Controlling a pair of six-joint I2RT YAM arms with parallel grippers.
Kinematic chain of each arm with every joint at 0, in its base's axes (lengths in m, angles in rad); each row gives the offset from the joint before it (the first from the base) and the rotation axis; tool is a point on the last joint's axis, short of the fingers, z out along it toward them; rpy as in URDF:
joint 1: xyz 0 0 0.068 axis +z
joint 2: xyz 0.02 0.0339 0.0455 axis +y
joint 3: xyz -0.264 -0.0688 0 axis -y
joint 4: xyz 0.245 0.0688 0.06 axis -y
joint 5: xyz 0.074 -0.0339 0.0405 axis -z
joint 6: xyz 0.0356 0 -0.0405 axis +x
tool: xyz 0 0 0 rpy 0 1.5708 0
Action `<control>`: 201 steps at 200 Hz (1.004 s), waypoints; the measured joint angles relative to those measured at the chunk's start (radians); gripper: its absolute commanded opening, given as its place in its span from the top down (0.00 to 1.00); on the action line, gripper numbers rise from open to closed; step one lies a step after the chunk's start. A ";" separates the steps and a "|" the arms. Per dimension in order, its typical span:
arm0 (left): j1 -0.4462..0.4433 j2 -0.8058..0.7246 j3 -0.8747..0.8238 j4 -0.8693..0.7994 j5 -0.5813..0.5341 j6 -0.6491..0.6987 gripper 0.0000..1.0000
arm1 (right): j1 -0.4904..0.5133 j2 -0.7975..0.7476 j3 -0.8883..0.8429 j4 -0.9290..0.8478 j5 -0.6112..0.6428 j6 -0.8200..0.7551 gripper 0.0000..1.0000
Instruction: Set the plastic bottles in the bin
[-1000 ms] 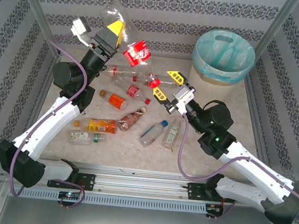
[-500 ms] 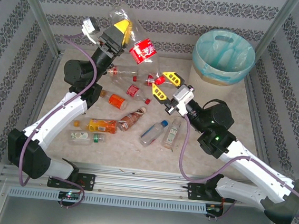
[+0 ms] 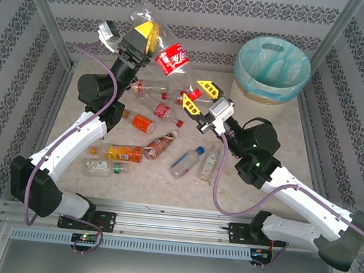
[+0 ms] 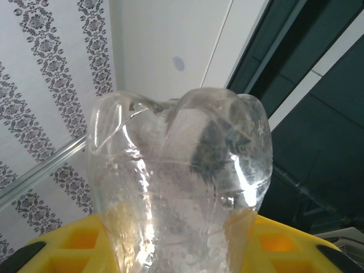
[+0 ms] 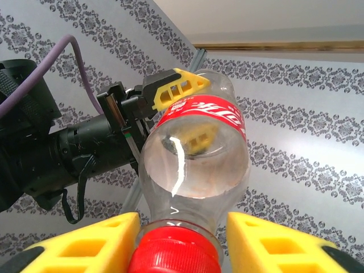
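Left gripper [image 3: 143, 37]: clamping the clear body of a red-labelled bottle [image 3: 172, 58] near its base and holding it aloft over the far left part of the desk [image 3: 285, 140].

Right gripper [image 3: 197, 94]: fingers apart, straddling the bottle's red cap [image 5: 176, 253]; it is not visibly squeezing yet.

Bottle position: slanting down from the left gripper toward the right one, cap end lowest. The bin [image 3: 241, 70] is standing well apart at the far right corner.

Risks, as judged:
- The left gripper is letting go before the right one is gripping, so the bottle is dropping onto the bottles [image 3: 143, 123] lying below.
- The right gripper is pinching only a small, smooth cap, so the long body is swinging or twisting free during the carry.
- Both arms are pulling at once, so the thin wall is buckling and slipping.
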 measured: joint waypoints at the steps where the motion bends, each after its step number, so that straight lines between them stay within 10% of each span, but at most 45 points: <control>1: 0.000 0.000 0.000 0.001 0.000 0.000 1.00 | 0.000 0.000 0.000 0.000 0.000 0.001 0.61; 53: 0.000 0.003 -0.002 0.018 -0.013 -0.014 0.99 | 0.000 0.002 0.005 0.014 0.002 0.010 0.86; 77: 0.008 0.002 -0.026 0.039 -0.028 -0.018 0.33 | 0.002 0.002 0.022 -0.019 0.011 0.014 0.97; 91: 0.031 -0.011 -0.067 0.042 -0.041 -0.019 0.15 | 0.007 0.003 0.061 -0.102 0.046 0.030 1.00; 132: 0.214 -0.145 -0.265 -0.135 -0.133 0.049 0.12 | -0.095 0.005 0.361 -0.475 0.206 0.142 0.99; 201: 0.198 -0.228 -0.032 -0.851 -0.034 0.622 0.13 | -0.643 0.129 0.850 -1.248 0.204 0.519 0.98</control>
